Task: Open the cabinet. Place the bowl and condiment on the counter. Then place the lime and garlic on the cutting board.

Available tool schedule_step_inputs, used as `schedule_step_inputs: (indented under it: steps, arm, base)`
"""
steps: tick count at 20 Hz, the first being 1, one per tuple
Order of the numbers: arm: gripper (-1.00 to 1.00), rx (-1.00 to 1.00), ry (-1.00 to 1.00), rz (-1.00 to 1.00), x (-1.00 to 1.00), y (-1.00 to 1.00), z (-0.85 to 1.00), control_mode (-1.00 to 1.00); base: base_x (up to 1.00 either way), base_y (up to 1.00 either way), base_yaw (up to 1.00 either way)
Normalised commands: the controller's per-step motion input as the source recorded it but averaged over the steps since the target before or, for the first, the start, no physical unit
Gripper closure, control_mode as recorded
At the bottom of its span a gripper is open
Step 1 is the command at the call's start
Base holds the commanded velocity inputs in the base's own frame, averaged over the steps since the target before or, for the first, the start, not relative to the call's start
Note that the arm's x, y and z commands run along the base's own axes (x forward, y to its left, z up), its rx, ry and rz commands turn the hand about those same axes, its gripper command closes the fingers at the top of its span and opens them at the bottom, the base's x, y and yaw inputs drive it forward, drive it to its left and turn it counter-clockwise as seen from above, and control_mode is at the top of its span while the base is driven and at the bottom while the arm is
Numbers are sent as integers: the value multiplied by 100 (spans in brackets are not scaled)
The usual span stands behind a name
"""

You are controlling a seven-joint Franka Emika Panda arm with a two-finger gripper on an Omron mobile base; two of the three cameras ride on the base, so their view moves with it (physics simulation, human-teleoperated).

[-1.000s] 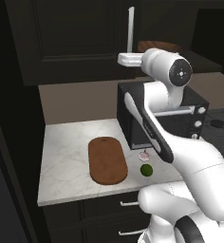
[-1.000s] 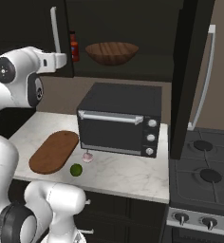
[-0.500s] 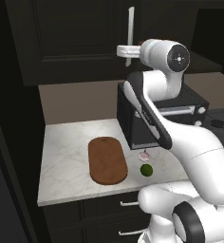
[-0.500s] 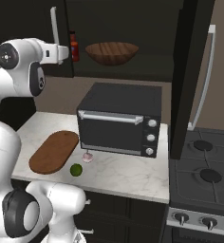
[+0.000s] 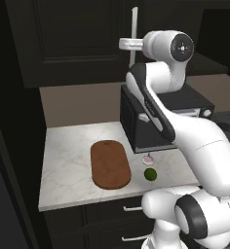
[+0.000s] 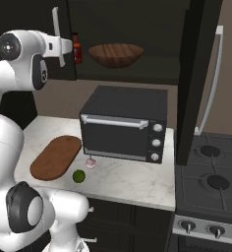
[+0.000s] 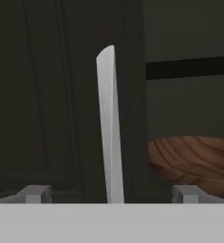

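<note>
Hand view looks straight at the cabinet's left door (image 7: 47, 95), with its silver handle (image 7: 110, 128) standing between the two fingertips (image 7: 35, 193) of the gripper (image 7: 111, 194). The jaws are spread wide with nothing in them; the handle sits midway between them, and I cannot tell whether it touches either. Its long axis runs up and down, bottom end toward the gripper. Just right of the handle, past the door's edge, the wooden bowl (image 7: 194, 159) sits on the shelf inside, mouth up.

From the right base view, the red bottle (image 6: 77, 48) stands upright just beyond the gripper, left of the bowl (image 6: 115, 54). The right door (image 6: 199, 78) is swung open, edge-on.

Risks, as I judge them: closing off-centre would let the slim bar slip out; pulling straight rather than along the hinge arc could jam the door; reaching in with the door half shut could knock the bottle over.

Below the gripper, the board (image 5: 110, 164) lies lengthwise front to back on the counter (image 5: 68, 160), with the garlic (image 5: 147, 159) and lime (image 5: 150, 174) to its right, off it.
</note>
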Motion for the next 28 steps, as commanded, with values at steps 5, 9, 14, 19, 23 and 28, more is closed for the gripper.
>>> schedule_step_inputs:
  steps: [5,9,14,19,23,28]
  arm:
    - [-100,-1,0,0,17,0,11,-100]
    - [-100,-2,0,0,18,0,6,-100]
    - [-100,-2,0,0,18,12,0,-100]
    - [-100,0,0,0,21,20,0,-100]
    - [-100,0,0,0,15,4,0,-100]
    - [-100,-5,1,-1,6,-7,0,-100]
  base:
    - [0,0,0]
    - [0,0,0]
    - [0,0,0]
    - [0,0,0]
    - [0,0,0]
    - [0,0,0]
